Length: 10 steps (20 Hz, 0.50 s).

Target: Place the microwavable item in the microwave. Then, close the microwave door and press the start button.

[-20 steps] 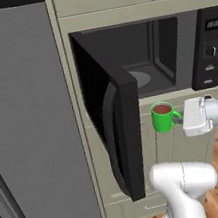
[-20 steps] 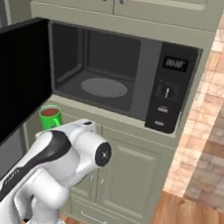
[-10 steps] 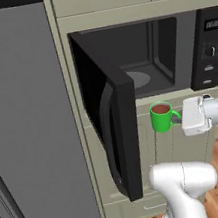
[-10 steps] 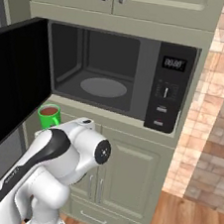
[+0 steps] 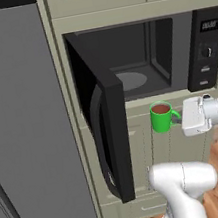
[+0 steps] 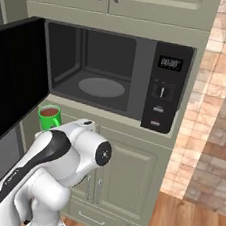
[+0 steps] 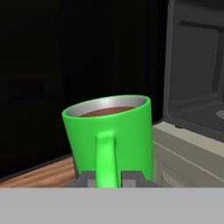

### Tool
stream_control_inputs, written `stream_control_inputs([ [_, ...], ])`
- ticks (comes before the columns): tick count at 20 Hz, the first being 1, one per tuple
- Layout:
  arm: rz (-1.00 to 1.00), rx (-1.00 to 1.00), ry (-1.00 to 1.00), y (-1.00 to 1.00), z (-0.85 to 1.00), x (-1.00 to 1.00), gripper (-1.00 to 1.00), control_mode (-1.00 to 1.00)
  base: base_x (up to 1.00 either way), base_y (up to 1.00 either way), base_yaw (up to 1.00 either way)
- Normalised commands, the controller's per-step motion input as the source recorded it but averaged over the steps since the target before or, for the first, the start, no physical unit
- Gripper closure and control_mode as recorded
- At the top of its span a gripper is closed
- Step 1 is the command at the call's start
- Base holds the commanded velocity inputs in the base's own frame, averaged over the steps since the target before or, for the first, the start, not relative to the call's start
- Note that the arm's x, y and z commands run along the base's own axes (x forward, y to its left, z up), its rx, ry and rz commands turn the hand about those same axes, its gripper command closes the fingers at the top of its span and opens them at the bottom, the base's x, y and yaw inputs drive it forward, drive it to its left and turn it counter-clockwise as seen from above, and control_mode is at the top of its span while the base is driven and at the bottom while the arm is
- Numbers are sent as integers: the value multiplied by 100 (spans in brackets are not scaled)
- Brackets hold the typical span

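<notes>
A small bright green mug (image 5: 160,117) with brown liquid hangs in the air just below and in front of the open microwave (image 5: 138,60). My gripper (image 5: 177,117) is shut on the mug's handle (image 7: 106,159), and the mug (image 7: 111,135) stands upright. The mug (image 6: 49,117) sits under the cavity's left front corner. The microwave door (image 5: 110,131) is swung wide open to the left. Inside, the round turntable (image 6: 101,87) is bare. The control panel (image 6: 165,91) is on the right.
A grey fridge (image 5: 25,126) fills the left side. Pale green cabinets (image 6: 127,172) sit above and below the microwave (image 6: 115,75). A brick wall (image 6: 221,109) stands at right over a wood floor. My own white arm (image 6: 52,167) rises below the mug.
The mug and gripper are still at the same height below the microwave opening. The door, microwave and cabinets have shifted slightly left in view.
</notes>
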Motion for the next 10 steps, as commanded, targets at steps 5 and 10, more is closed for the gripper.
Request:
stream_control_inputs([
  [5,0,0,-1,0,0,10,100,-100,15,-5,2],
  [10,3,0,-25,0,20,97,100,-100,0,0,0],
])
